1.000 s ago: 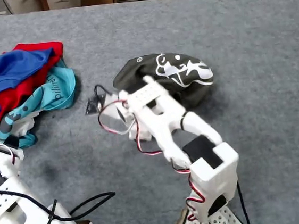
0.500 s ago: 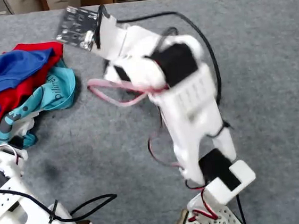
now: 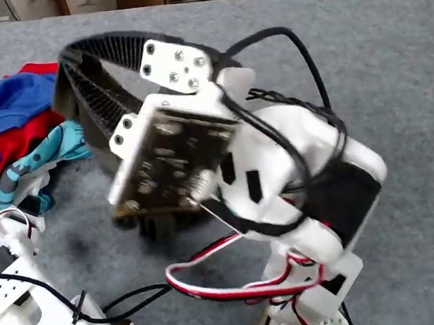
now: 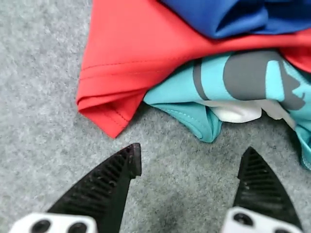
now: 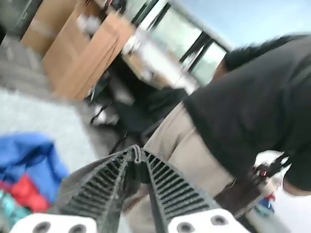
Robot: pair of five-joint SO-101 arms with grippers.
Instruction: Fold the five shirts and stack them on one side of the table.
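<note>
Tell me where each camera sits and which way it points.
High view: fixed above the table, looking down; the left arm and the high-held right gripper show.
Left wrist view: on the left arm, facing down at the red shirt and teal shirt; its open fingers show.
Right wrist view: held high, facing the room beyond the table; its shut fingers pinch the dark shirt.
Shared: the blue shirt appears in all three.
</note>
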